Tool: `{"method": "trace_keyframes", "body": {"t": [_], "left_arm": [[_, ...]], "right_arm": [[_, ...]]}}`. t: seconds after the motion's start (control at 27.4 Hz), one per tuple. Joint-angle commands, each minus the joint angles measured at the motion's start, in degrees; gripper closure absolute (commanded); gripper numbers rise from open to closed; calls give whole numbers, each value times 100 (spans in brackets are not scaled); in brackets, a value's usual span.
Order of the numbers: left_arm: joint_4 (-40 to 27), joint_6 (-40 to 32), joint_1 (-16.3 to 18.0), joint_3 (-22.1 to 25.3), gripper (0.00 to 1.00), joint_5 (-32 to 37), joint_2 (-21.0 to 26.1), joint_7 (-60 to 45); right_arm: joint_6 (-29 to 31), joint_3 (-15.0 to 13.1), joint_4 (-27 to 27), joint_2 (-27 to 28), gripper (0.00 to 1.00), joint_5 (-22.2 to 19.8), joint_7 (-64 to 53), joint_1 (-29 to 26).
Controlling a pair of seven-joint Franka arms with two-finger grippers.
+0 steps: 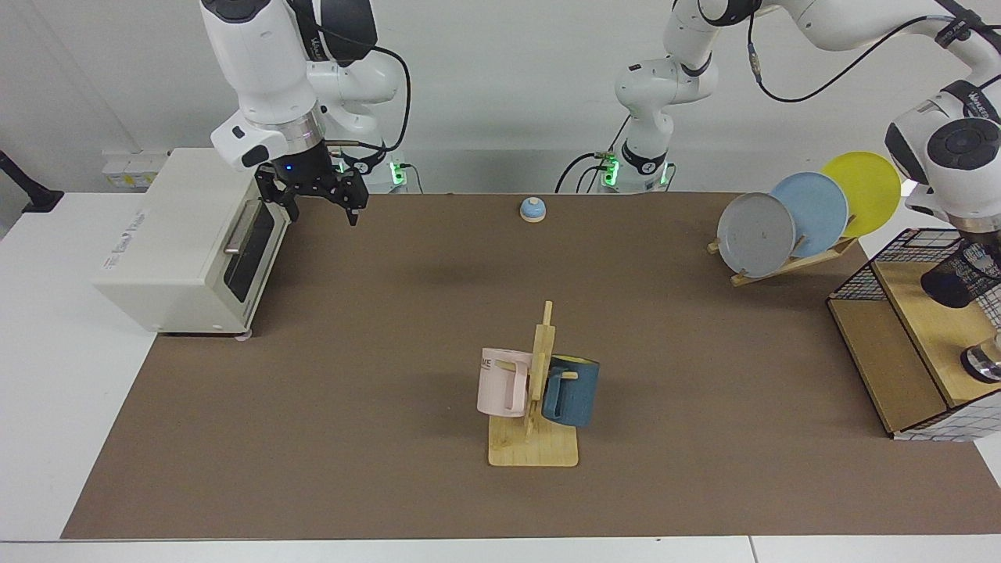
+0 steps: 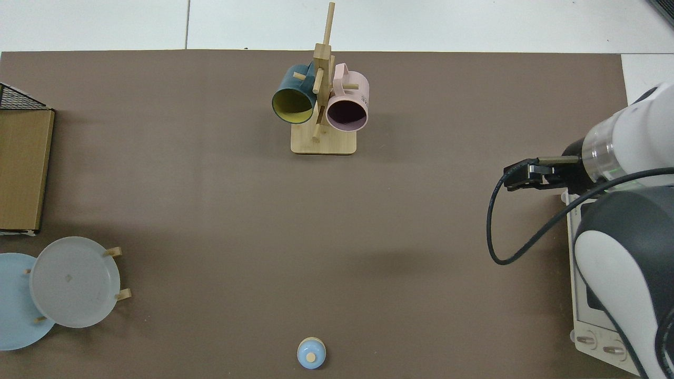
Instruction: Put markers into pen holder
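The pen holder (image 1: 946, 283), a small black wire-mesh cup, stands on the wooden shelf at the far right of the facing view. My left gripper (image 1: 971, 259) is shut on something thin at the pen holder, and its fingers are mostly hidden by the mesh. Both are outside the top view. No markers show in either view. My right gripper (image 1: 319, 205) waits open and empty above the mat's back corner, beside the toaster oven (image 1: 184, 234). In the top view the right gripper (image 2: 518, 176) shows at the right edge.
A black wire-grid frame (image 1: 860, 274) with a wooden shelf (image 1: 915, 320) holds a round metal object (image 1: 984, 363). A plate rack (image 1: 790, 219) stands behind it. A mug tree (image 1: 536, 391) with pink and dark blue mugs stands mid-mat, and a small blue bell (image 1: 532, 209) sits at the back.
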Motion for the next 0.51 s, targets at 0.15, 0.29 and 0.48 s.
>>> {"method": "trace_keyframes", "body": {"t": [0.15, 0.29, 0.48], "left_arm": [[-215, 147, 66, -20, 82, -150, -178, 17], [-215, 147, 66, -20, 75, -150, -178, 17], [-215, 147, 58, -11, 74, -150, -178, 17]], "right_arm": [[-115, 65, 111, 46, 0, 57, -107, -96], [-115, 65, 111, 46, 0, 57, -107, -96], [-115, 65, 111, 46, 0, 57, -107, -96]]}}
